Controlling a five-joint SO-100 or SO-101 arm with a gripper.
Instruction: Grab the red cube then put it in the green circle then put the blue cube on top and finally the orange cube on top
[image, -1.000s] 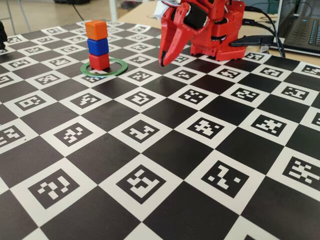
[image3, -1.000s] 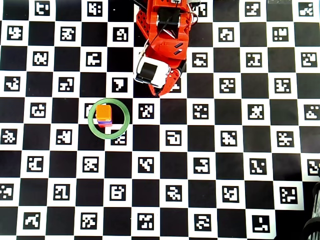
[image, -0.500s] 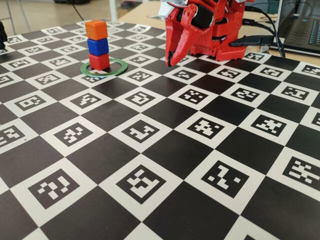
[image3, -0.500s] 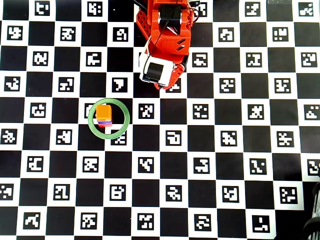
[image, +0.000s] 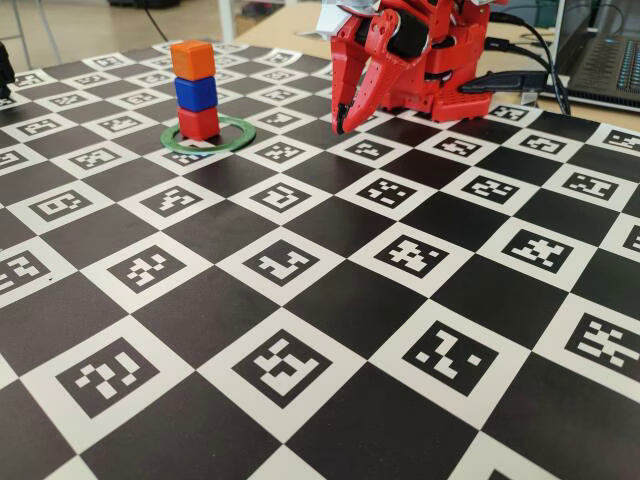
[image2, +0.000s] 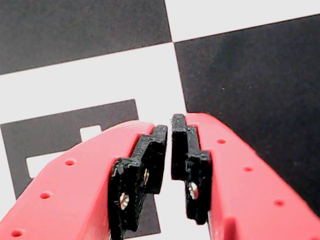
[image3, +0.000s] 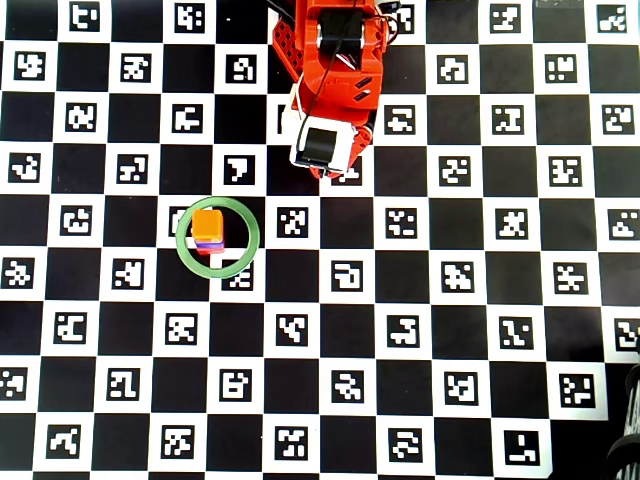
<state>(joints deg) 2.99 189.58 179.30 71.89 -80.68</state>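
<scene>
The red cube (image: 199, 122) sits inside the green circle (image: 238, 131) on the chequered desk (image: 330, 300), with the blue cube (image: 196, 92) on it and the orange cube (image: 192, 59) on top: a three-high tower, close to plumb in the fixed view. From overhead the orange cube (image3: 208, 223) covers most of what is below; only a thin sliver of blue and red peeks out at its lower edge, which suggests the stack is fairly square. It stands off-centre in the ring (image3: 250, 240), toward the left in that view, but within it.

By the look of things the stacking is done, so the step in hand is judged to be clearing the arm away. To do that well, any motion should go away from the tower, never sweeping across the ring; the cubes are small, smooth plastic resting loose on each other, and a light knock would likely topple them.

The cubes are matte, alike in size, and sharply told apart by colour, the orange lighter and yellower than the red.

The hand (image: 341, 128) hangs tips-down near the robot's base, well apart from the tower. In the wrist view the hand (image2: 169, 145) is all but closed, a narrow slit between its black pads (image2: 150, 165), and it holds nothing
</scene>
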